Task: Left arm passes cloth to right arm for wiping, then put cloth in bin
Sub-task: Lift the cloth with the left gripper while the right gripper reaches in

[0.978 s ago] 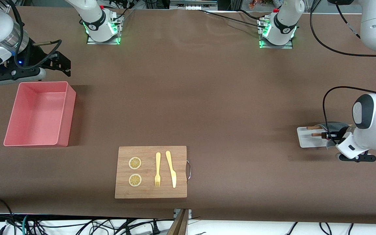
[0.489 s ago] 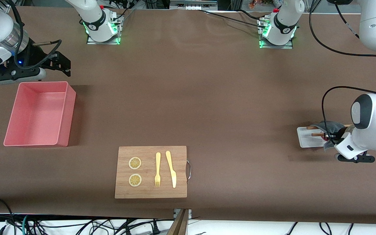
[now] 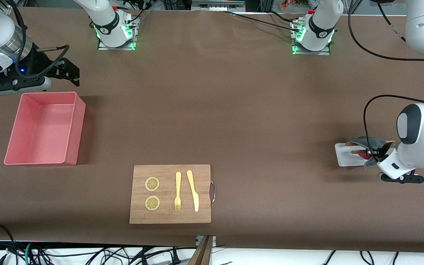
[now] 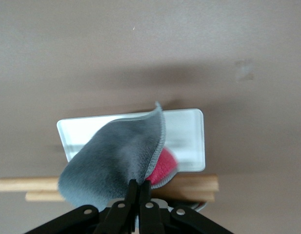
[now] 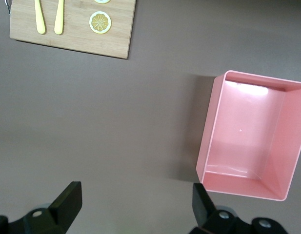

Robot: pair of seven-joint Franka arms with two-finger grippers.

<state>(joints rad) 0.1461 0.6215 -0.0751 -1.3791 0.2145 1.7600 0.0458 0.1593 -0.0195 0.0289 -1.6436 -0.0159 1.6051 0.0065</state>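
Note:
The cloth (image 3: 373, 142) is grey on top, with its pink-red face showing at one edge. It hangs over a small white tray (image 3: 343, 157) at the left arm's end of the table. My left gripper (image 3: 371, 154) is shut on the cloth's edge. In the left wrist view the gripper (image 4: 139, 189) pinches the cloth (image 4: 113, 163) above the tray (image 4: 189, 131). The pink bin (image 3: 78, 121) stands empty at the right arm's end. My right gripper (image 3: 73, 73) is open and empty, and waits above the table beside the bin. The right wrist view shows the gripper (image 5: 135, 202) and the bin (image 5: 211, 131).
A wooden cutting board (image 3: 169, 217) with a metal handle lies near the front edge. It holds two lemon slices, a yellow fork (image 3: 177, 190) and a yellow knife (image 3: 193, 189). Two wooden sticks (image 4: 23, 185) lie at the tray under the cloth.
My left gripper has risen slightly with the cloth's edge, and the pink-red face now shows beneath. The right arm has not moved.

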